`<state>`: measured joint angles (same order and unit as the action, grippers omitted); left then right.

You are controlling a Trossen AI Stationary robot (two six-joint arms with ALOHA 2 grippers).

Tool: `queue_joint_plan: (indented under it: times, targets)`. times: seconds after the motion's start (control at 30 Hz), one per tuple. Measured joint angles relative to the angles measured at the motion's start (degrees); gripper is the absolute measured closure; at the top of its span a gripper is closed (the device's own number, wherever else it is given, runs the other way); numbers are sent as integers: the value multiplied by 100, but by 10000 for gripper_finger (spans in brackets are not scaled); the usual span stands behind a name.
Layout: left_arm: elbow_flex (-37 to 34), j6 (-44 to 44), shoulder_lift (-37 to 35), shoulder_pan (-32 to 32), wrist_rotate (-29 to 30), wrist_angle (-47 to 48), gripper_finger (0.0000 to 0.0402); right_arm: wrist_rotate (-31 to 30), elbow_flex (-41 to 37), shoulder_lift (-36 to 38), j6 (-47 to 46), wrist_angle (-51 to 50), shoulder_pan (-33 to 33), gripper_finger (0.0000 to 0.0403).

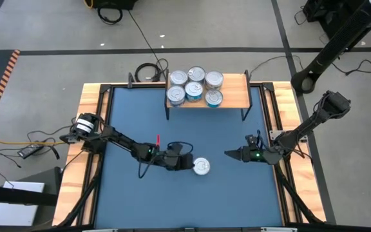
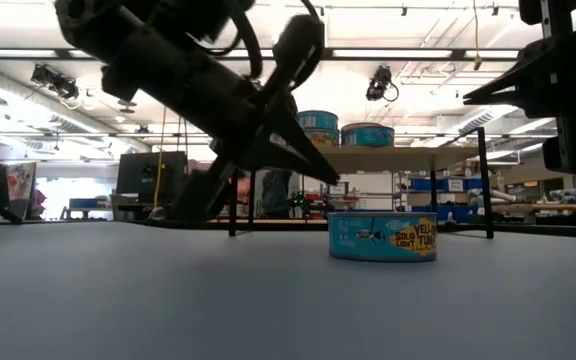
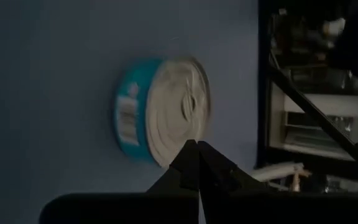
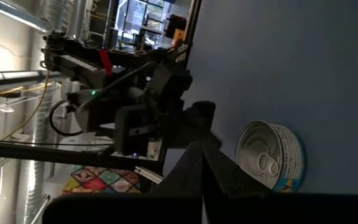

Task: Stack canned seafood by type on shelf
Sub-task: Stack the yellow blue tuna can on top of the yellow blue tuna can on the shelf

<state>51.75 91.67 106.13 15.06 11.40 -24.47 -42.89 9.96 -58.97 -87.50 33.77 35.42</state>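
Note:
One can of seafood (image 1: 202,167), with a teal label and a silver lid, stands flat on the blue table near its middle. My left gripper (image 1: 190,164) is shut. Its tip hovers just above the can's left rim (image 2: 334,181) and lies before the lid in the left wrist view (image 3: 196,144). My right gripper (image 1: 227,153) is shut too. It points toward the can from the right, a short way off and higher up (image 2: 468,99). Several cans (image 1: 195,87) sit on the wooden shelf (image 1: 236,90) at the table's far edge.
Blue tabletop lies free between the lone can (image 2: 383,237) and the shelf's black legs (image 2: 484,180). Wooden strips (image 1: 89,129) edge the table on both sides. Cables (image 1: 148,71) lie on the floor behind the shelf. The right wrist view shows the left arm (image 4: 135,112) beyond the can (image 4: 272,155).

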Motion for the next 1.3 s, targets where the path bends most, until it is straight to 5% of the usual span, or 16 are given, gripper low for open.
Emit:
queue_joint_plan:
  times: [0.5, 0.93, 1.17, 1.3]
  targets:
    - [3, 42, 428, -76, -245, -351, 401, -12, 0, -2, 14, 47, -2, 403]
    - [26, 197, 384, -27, -208, 237, 402, 159, 0, -2, 98, 124, -2, 398]
    - [20, 156, 387, -32, -225, 272, 402, 1399, 2, -2, 769, -173, -2, 339]
    - [15, 151, 391, -32, -227, 300, 402, 1434, 108, -2, 1152, -311, -56, 276]
